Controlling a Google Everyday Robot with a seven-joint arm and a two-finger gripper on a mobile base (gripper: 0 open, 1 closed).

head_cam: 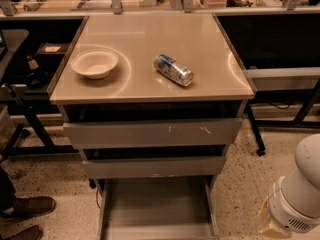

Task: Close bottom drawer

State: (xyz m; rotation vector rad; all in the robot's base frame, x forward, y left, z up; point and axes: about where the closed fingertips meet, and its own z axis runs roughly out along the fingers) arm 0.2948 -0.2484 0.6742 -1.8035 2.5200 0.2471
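The bottom drawer (157,208) is a shallow grey metal tray pulled far out from the foot of the cabinet, and its plain front lies along the lower edge of the view. It looks empty inside. Above it are the mid-width drawer front (154,167) and the widest drawer front (152,133) with white scratch marks. My white arm (299,194) is at the lower right, to the right of the open drawer and apart from it. The gripper (272,227) shows only as a yellowish end at the frame's bottom edge.
On the cabinet's tan top are a white bowl (94,63) at the left and a can (173,69) lying on its side near the middle. A person's shoes (26,207) are at the lower left. Dark table legs (255,134) stand right of the cabinet on the speckled floor.
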